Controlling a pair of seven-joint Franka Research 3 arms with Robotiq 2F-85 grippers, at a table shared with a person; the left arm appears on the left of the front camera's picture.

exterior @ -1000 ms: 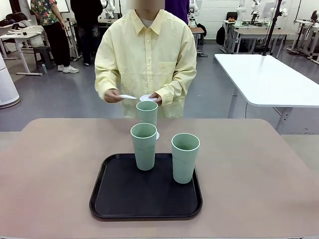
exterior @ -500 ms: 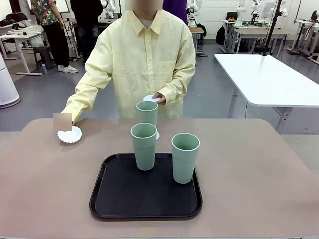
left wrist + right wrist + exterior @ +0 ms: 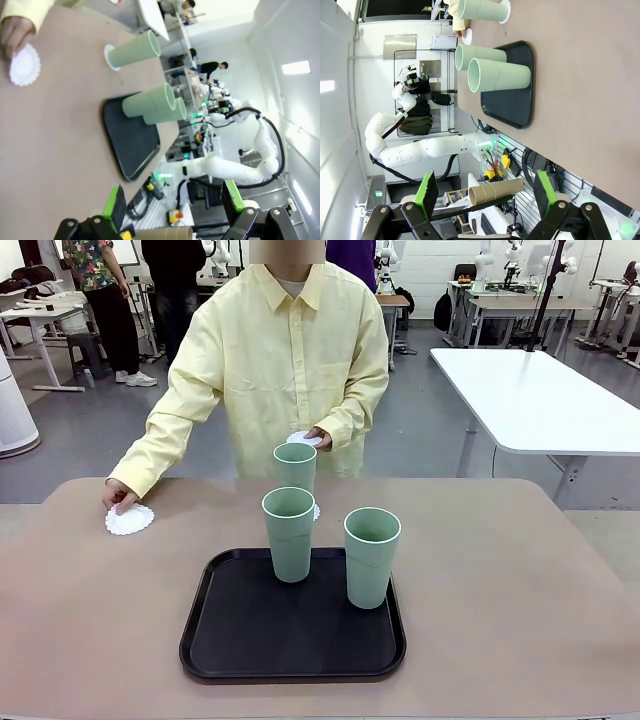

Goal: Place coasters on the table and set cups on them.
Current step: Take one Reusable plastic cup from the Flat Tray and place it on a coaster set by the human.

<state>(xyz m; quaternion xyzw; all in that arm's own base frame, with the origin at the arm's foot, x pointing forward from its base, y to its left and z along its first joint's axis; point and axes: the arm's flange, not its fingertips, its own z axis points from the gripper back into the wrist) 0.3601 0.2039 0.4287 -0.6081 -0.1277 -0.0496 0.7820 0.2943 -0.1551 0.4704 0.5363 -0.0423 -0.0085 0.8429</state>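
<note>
Abt 1/3 done: far cup (image 3: pixel 295 468) on coaster (image 3: pixel 107 50), 2nd coaster (image 3: pixel 130 519) on bench (image 3: pixel 520 580) – 2 tray cups (image 3: pixel 289 533) left; left gripper (image 3: pixel 175 197) & right gripper (image 3: pixel 485 192) both apart.

Cups and coasters, as I see them from my side.
Three pale green cups, all upright: middle cup (image 3: pixel 289 533) and right cup (image 3: pixel 371 556) on the black tray (image 3: pixel 230 640); far cup (image 3: pixel 295 466) on the table (image 3: pixel 520 590), standing on a lacy white coaster (image 3: pixel 316 511). Second coaster (image 3: pixel 130 519) lies flat, far left, under the person's hand (image 3: pixel 118 494). Third coaster (image 3: pixel 300 438) is in their other hand (image 3: pixel 318 435).
</note>
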